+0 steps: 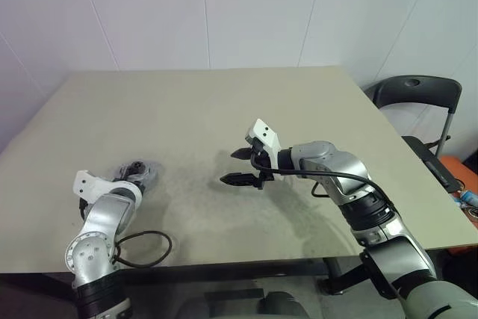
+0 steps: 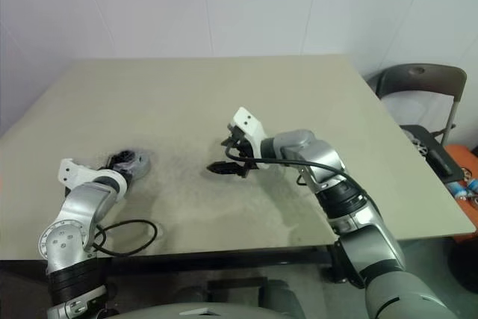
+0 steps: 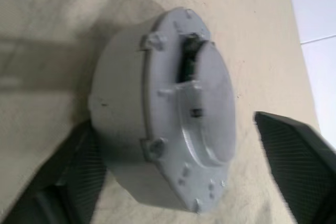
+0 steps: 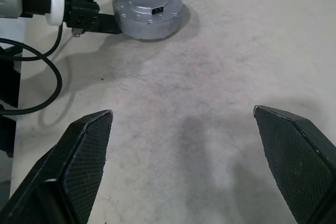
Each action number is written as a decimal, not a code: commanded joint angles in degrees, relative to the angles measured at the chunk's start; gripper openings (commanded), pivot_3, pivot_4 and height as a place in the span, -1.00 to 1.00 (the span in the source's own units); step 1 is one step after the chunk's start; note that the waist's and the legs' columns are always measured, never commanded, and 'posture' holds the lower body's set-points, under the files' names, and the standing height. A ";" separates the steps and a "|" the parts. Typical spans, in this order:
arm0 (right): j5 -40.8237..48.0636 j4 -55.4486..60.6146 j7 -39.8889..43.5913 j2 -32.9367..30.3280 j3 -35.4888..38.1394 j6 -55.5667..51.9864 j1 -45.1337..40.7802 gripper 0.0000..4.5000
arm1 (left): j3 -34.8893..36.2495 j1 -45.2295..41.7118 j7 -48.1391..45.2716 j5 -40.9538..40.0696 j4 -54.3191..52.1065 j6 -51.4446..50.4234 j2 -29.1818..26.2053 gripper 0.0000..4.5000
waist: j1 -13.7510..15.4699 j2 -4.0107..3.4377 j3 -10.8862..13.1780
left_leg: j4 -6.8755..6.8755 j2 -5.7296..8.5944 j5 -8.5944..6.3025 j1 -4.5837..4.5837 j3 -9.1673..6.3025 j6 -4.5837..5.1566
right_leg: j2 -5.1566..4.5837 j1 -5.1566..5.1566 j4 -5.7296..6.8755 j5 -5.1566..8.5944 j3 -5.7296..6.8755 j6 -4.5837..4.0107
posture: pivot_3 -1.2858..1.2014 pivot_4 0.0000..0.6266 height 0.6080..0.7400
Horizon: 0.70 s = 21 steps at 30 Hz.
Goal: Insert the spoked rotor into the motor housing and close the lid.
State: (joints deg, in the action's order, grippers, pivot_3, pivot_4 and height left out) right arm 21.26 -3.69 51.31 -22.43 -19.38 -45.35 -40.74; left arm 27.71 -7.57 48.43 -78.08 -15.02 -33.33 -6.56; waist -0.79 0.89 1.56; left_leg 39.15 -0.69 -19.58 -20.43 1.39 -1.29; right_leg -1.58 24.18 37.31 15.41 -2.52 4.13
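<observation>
Left end effector (image 3: 173, 182): fingers apart, straddling the motor housing (image 3: 163, 108), one finger (image 3: 73, 177) at its wall, the other (image 3: 299, 166) off its lid (image 3: 207, 108), no grip. Housing sits closed on the desk (image 1: 224, 102) at about 8 o'clock. Right end effector (image 4: 181, 156): fingers spread, holding nothing, above bare desk near centre, well apart from the housing. Chair (image 1: 418, 98) at 3 o'clock past the desk edge.

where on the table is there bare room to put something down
Bare: the whole far half toward the wall, and the right side beyond the right gripper. Crowded: the near left corner, where the left gripper straddles the motor housing.
</observation>
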 commanded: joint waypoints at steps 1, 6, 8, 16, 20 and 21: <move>-0.01 1.79 0.23 0.09 1.76 0.60 -0.97 1.00 | -1.20 0.52 2.62 -0.41 -4.20 0.15 0.63 0.99 | 0.04 0.00 0.00 | 0.00 0.00 0.00 0.00 -0.01 0.00 | 0.01 0.00 0.00 0.00 0.00 0.00 | 0.03 -1.00 1.00; -0.30 1.43 0.56 0.09 1.72 0.80 -1.13 1.00 | -7.42 3.00 8.13 -0.95 -10.21 -3.10 2.06 0.99 | 0.19 0.01 -0.01 | 0.00 0.02 0.01 -0.02 0.00 -0.01 | -0.02 0.00 0.00 0.00 -0.01 0.00 | 0.03 -1.00 1.00; -0.48 1.25 0.68 0.07 1.59 0.95 -1.22 1.00 | -9.09 3.13 9.91 -1.08 -11.78 -3.45 2.62 0.99 | 0.36 0.03 -0.02 | 0.01 0.04 0.00 -0.02 -0.02 -0.01 | -0.02 -0.01 0.00 0.00 0.00 0.00 | 0.03 -1.00 1.00; -0.93 0.74 1.03 0.26 1.70 1.18 -1.37 1.00 | -16.06 -0.27 7.37 0.50 -13.89 -8.60 -2.57 0.99 | 0.08 0.03 -0.02 | 0.02 0.10 0.01 0.05 -0.04 0.00 | 0.12 -0.04 0.06 -0.01 0.01 -0.03 | 0.03 -1.00 1.00; -1.37 -0.26 1.20 -0.49 2.20 2.16 -0.64 1.00 | -21.36 -3.21 -2.15 5.25 -13.92 -13.41 -9.80 0.99 | 0.07 0.03 -0.02 | 0.02 0.20 0.09 0.06 -0.05 -0.13 | 0.15 -0.06 0.11 -0.01 0.02 -0.04 | 0.03 -1.00 1.00; -1.54 -0.98 1.35 -1.03 2.60 2.78 -0.26 1.00 | -22.34 -3.61 -4.50 7.23 -13.78 -14.14 -11.64 0.99 | 0.05 0.02 -0.02 | 0.03 0.23 0.09 0.06 -0.05 -0.13 | 0.17 -0.07 0.10 -0.01 0.04 -0.04 | 0.03 -1.00 1.00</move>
State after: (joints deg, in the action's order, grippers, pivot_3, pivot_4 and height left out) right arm 20.05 -4.31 52.23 -22.57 -19.31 -44.23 -40.72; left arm 6.92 -9.92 47.68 -73.93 -26.98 -46.05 -16.56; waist -0.75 0.91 1.54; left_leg 39.18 -0.45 -19.48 -20.35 1.35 -1.43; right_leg -1.41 24.10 37.41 15.41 -2.46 4.09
